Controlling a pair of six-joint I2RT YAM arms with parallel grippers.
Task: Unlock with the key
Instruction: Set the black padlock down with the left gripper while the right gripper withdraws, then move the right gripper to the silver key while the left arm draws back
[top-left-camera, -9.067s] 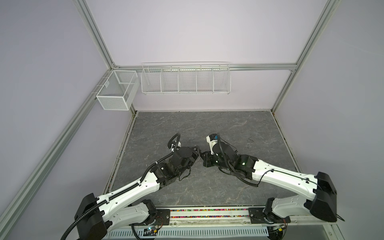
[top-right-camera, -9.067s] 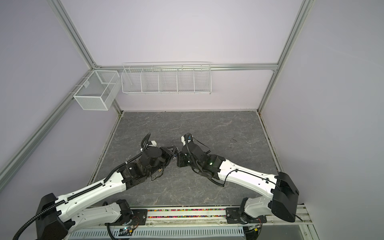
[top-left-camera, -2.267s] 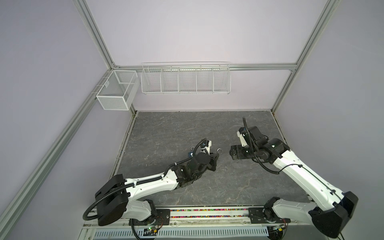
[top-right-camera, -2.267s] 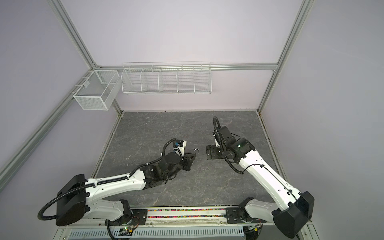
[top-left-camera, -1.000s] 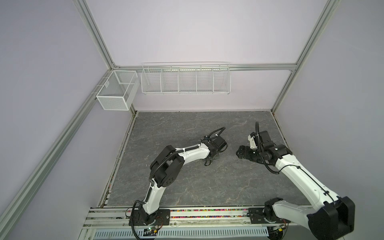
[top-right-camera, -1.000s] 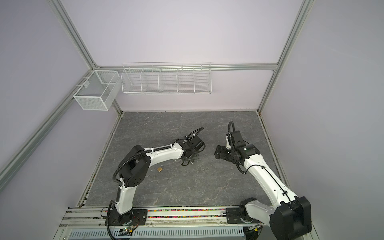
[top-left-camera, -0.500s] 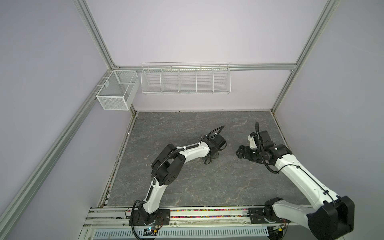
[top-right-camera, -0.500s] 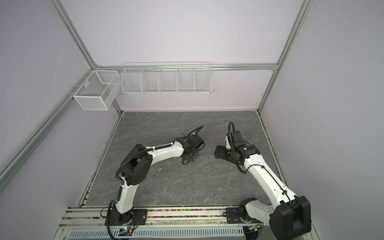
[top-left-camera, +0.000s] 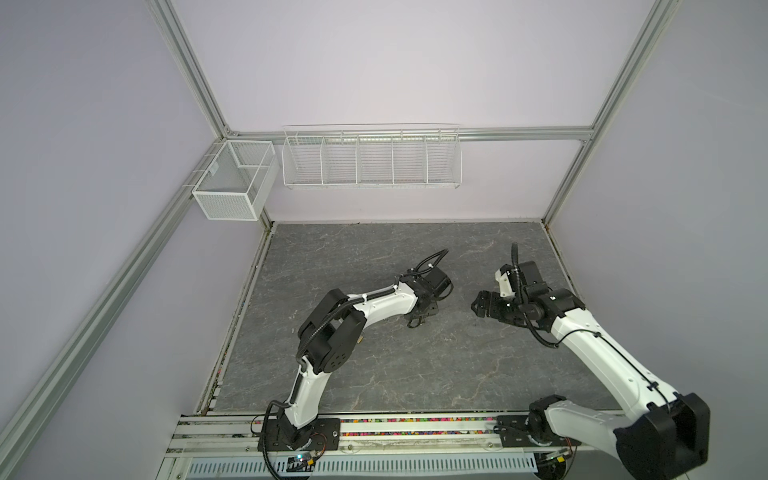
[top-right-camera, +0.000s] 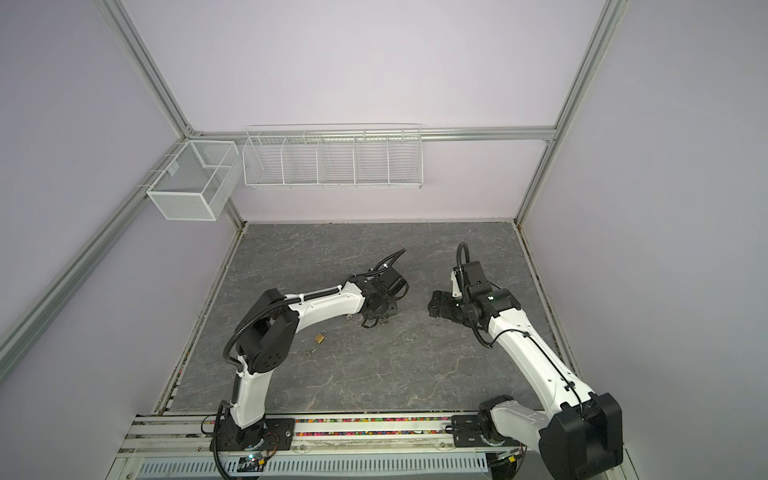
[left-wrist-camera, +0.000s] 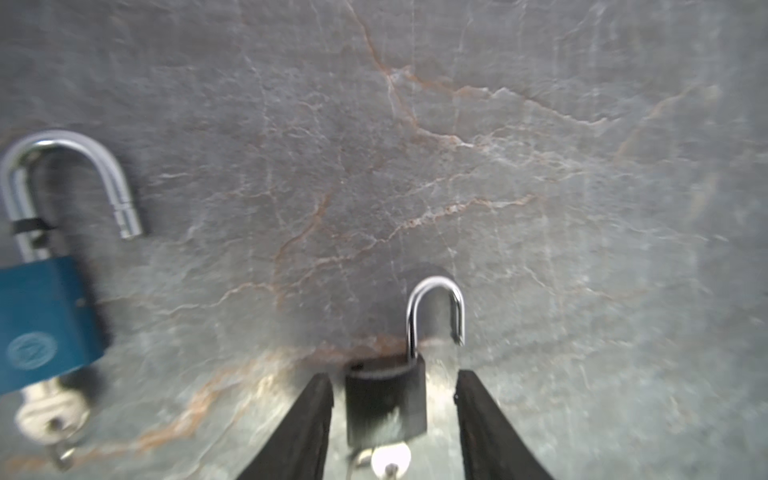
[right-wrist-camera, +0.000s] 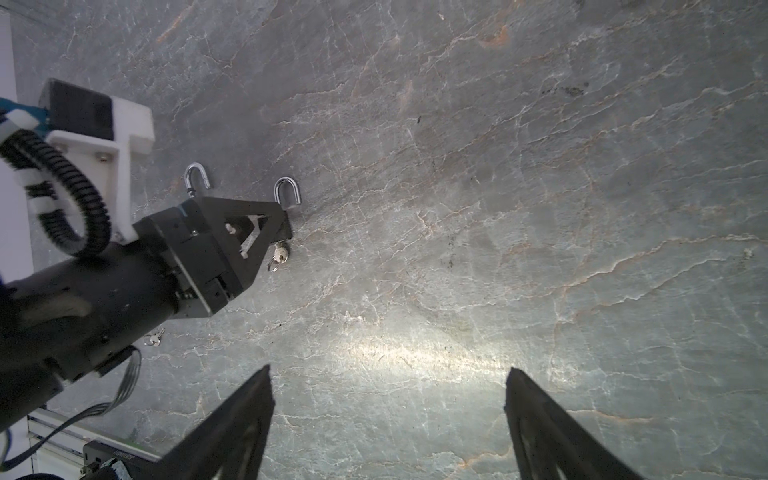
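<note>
The left gripper (left-wrist-camera: 393, 376) stood parted around the small black padlock (left-wrist-camera: 386, 399), its fingers (left-wrist-camera: 309, 419) just clear of the body. The lock lay on the grey slate tabletop (left-wrist-camera: 415, 166), shackle (left-wrist-camera: 434, 281) open, silver key (left-wrist-camera: 390, 457) in its base. The right gripper (right-wrist-camera: 389, 369) hung wide and empty.

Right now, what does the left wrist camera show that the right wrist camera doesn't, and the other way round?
Only the left wrist view shows the blue padlock, body and inserted key, and the black padlock body between the left gripper fingers, with gaps either side. Only the right wrist view shows that gripper from outside, a loose key, and the right gripper, wide open and holding nothing. Both show the two open shackles and the black padlock's key.
</note>
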